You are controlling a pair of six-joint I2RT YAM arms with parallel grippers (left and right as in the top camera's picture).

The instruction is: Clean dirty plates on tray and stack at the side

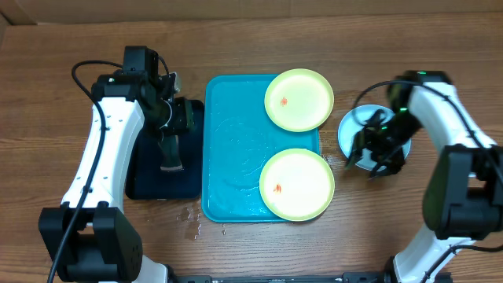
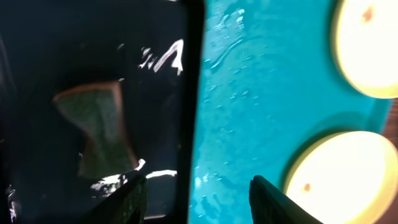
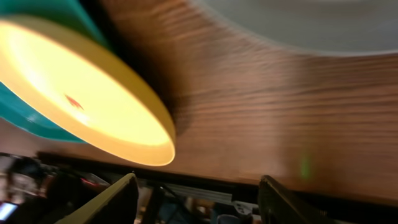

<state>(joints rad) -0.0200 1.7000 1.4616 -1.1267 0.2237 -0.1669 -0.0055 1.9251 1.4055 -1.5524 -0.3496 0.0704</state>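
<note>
Turquoise and wet, the tray (image 1: 236, 157) lies in the middle of the wooden tabletop (image 1: 236, 39), with beads of water across its bare left half. Two of the plates sit on its right half. The far yellow-green plate (image 1: 299, 99) overhangs the tray's far right corner. The near yellow-green plate (image 1: 297, 184) pokes out past the right rim. Each has a small red-orange smear left of its centre. The two are close together, but their rims do not touch.

The light blue plate (image 1: 347, 130) rests on the bare tabletop just beside the tray's right rim, off the tray. The right arm's dark wrist covers much of it in the overhead view. The right end effector (image 3: 196, 198) has its fingers (image 3: 106, 199) spread apart with nothing between them. Its wrist view shows the near plate's rim jutting over the wood.

A black tray (image 1: 149, 177) sits against the turquoise one's left side, and the left arm reaches over it. The left end effector (image 2: 199, 200) hangs above the seam between the two trays, its fingers apart and empty. A waisted sponge (image 2: 99, 127) (greenish on top, brown at the edge) lies flat on the black tray, clear of those fingers. A few water drops (image 1: 192, 216) speckle the wood by the tray's near left corner.
</note>
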